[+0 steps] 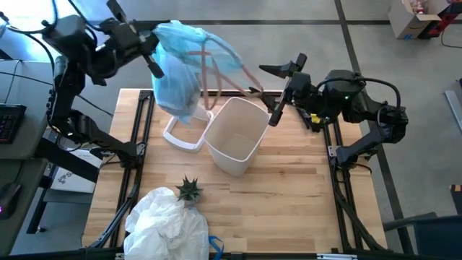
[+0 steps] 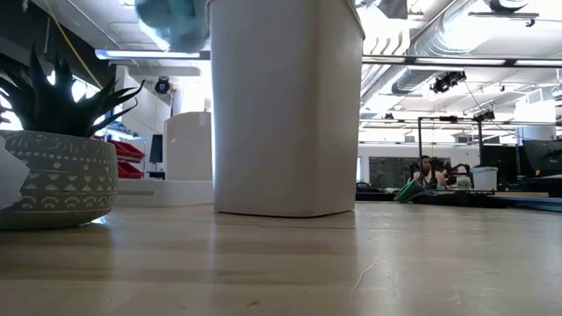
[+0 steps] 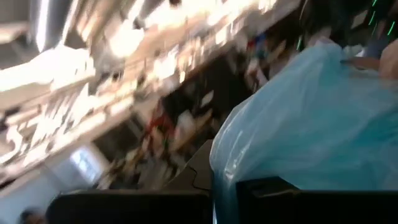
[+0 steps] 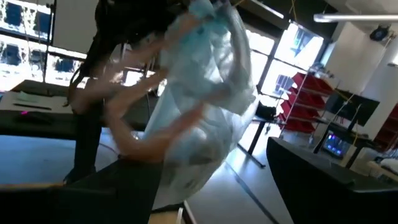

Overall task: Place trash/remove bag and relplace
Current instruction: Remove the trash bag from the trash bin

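Observation:
The light-blue bag (image 1: 184, 61) hangs bunched and full above the table's far left, with my left gripper (image 1: 154, 65) shut on it. Its brown drawstrings (image 1: 229, 72) trail toward my right gripper (image 1: 279, 92), which stands open at the far right; whether a string touches it, I cannot tell. The right wrist view shows the bag (image 4: 208, 93) ahead of the open fingers. The white bin (image 1: 234, 133) stands unlined on its base in mid-table. The low view shows the bin (image 2: 285, 105) and the bag's lower end (image 2: 176, 19). The trash is hidden. My left gripper pinches the bag's crinkled plastic on the side toward the table's left (image 3: 225, 177), several layers gathered between the two fingers. The fingers come about level from the table's left. The bag hangs beside and below them, lifted clear of the table and the bin.
A white rim frame (image 1: 180, 135) lies on the table left of the bin. A small spiky potted plant (image 1: 189, 189) stands near the front, beside a heap of white plastic (image 1: 166, 224). Bare wood lies right of the bin.

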Available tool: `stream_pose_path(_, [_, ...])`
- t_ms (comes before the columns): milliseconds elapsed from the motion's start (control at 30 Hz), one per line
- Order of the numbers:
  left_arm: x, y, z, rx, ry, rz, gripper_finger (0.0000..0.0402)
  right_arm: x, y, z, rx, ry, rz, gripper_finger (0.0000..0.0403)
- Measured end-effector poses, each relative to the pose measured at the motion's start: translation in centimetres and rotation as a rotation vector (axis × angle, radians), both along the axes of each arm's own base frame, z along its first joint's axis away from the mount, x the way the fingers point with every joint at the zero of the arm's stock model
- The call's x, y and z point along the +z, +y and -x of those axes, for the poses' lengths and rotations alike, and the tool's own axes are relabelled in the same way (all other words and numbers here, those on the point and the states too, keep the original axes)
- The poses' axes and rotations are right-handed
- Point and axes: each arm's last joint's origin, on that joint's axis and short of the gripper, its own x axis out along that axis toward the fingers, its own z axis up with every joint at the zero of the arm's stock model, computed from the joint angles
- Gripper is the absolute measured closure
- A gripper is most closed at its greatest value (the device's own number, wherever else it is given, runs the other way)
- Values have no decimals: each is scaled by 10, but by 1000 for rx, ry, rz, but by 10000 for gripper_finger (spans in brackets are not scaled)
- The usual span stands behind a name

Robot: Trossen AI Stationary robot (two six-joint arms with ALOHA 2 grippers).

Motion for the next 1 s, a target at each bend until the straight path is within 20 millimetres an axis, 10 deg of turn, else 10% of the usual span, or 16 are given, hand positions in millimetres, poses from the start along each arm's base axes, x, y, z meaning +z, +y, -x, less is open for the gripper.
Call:
stream_pose_path(700, [-76,18,31,411,440,607,402,-19,0,0,-1,151,-100,133])
stream_pose_path(1000, [-92,1,30,134,391,989,402,-18,0,0,0,140,-96,133])
